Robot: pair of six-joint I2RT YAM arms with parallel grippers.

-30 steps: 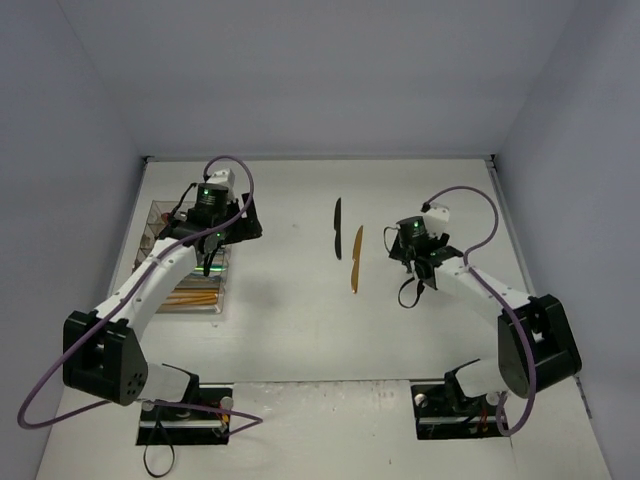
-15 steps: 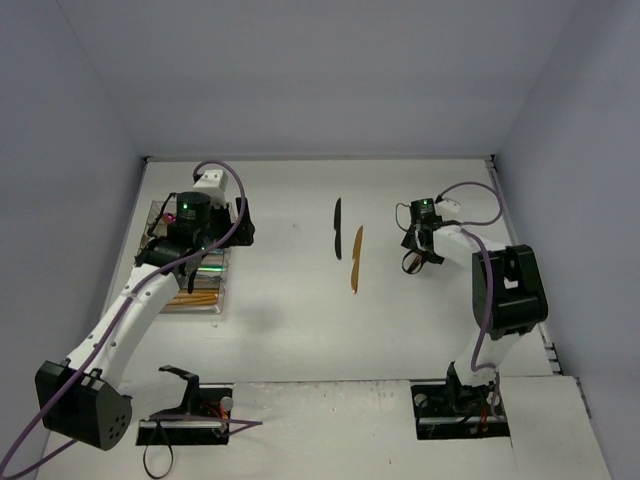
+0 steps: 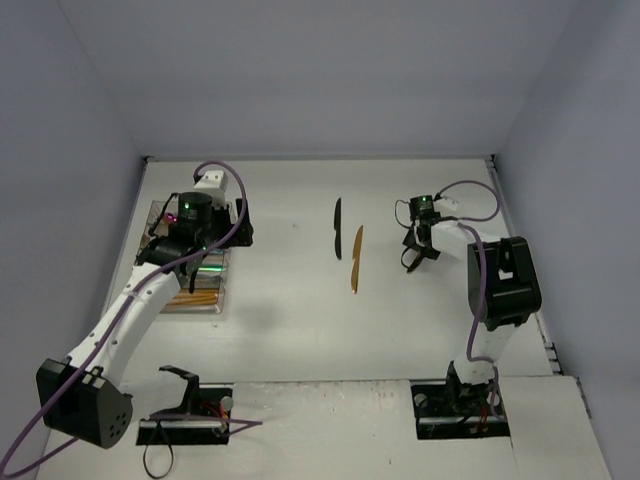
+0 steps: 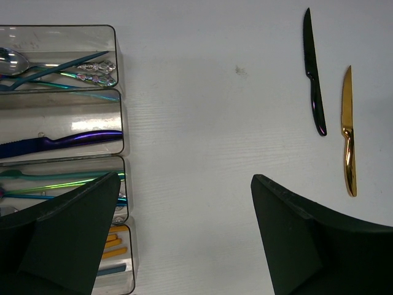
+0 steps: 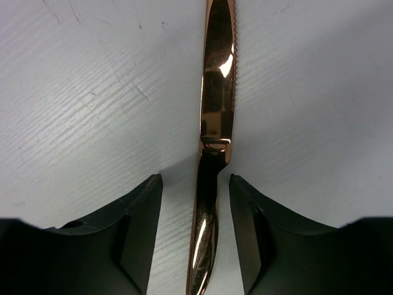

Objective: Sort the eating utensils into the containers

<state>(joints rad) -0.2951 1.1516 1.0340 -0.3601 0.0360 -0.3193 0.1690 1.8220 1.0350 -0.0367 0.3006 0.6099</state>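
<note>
A copper knife [image 5: 216, 110] lies on the table, its handle between the fingers of my right gripper [image 5: 195, 184]. The jaws are open, with a gap on each side of the handle. From above, my right gripper [image 3: 420, 243] hides that knife. A black knife [image 3: 338, 214] and a gold knife [image 3: 356, 258] lie side by side mid-table. The clear tray [image 3: 224, 285] at the left holds several utensils in its compartments. My left gripper [image 3: 205, 240] hovers over the tray's right edge. In the left wrist view it [image 4: 184, 239] is wide open and empty.
The left wrist view shows the tray's [image 4: 120, 92] compartments: a spoon and teal pieces, a blue knife [image 4: 67, 140], green-teal sticks, and gold pieces nearest. The black knife [image 4: 314, 74] and gold knife [image 4: 348, 135] lie far right. Grey walls enclose the table.
My right arm lowered to the table, and its jaws have narrowed around the copper knife's handle. My left gripper drew back over the tray's right edge and opened wider.
</note>
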